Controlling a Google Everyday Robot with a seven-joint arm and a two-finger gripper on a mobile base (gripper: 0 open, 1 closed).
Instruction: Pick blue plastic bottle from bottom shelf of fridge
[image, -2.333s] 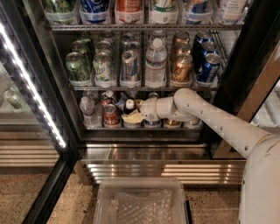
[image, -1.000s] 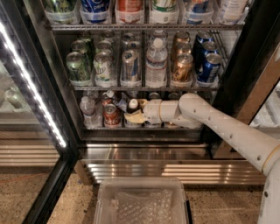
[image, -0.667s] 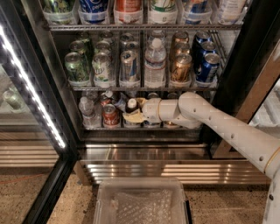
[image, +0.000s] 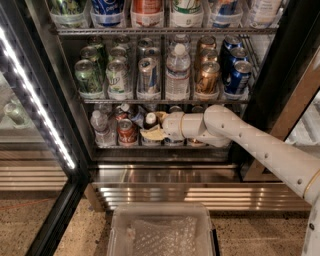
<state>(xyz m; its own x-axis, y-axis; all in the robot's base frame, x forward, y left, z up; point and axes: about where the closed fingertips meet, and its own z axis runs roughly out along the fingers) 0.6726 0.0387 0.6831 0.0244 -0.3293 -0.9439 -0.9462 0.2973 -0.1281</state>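
I count one blue plastic bottle (image: 150, 121), white cap and dark neck, on the fridge's (image: 281, 65) bottom shelf (image: 160, 146). My one hand (image: 154, 125) is at it; its grip I cannot tell.

The bright white LED strip (image: 35, 95) at 9 o'clock blows out into glare. The silver wire bottom shelf (image: 165, 146) lies dim. The robot's pale hand (image: 155, 126), at centre, catches soft light. The steel base (image: 190, 175) at 6 o'clock shows streaky reflections.
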